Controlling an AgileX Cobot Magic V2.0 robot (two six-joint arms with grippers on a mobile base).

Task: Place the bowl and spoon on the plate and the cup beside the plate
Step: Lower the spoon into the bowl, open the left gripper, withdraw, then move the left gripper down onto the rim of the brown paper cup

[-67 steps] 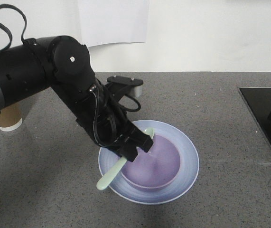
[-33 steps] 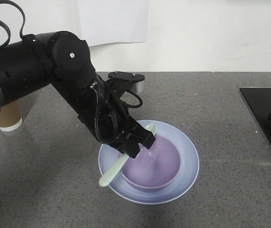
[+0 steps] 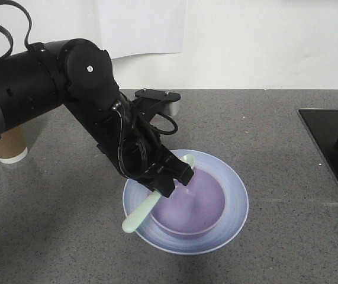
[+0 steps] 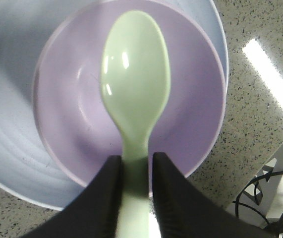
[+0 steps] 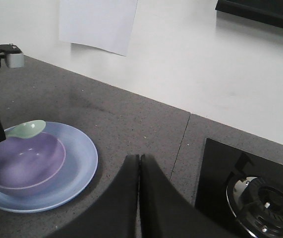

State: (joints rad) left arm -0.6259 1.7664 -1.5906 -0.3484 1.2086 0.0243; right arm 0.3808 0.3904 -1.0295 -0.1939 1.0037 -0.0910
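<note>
Left gripper point(image 4: 134, 191) clamping spoon point(image 4: 136, 94) over bowl point(image 4: 72, 114), grey speckled counter point(image 3: 275, 142), white wall point(image 3: 263, 41)

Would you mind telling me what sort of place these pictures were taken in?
Most likely a kitchen, or a mock-up of one: a grey speckled stone-look countertop runs along a white wall, and a black glass hob with a gas burner is set into it. A plastic plate and bowl sit on it.
</note>
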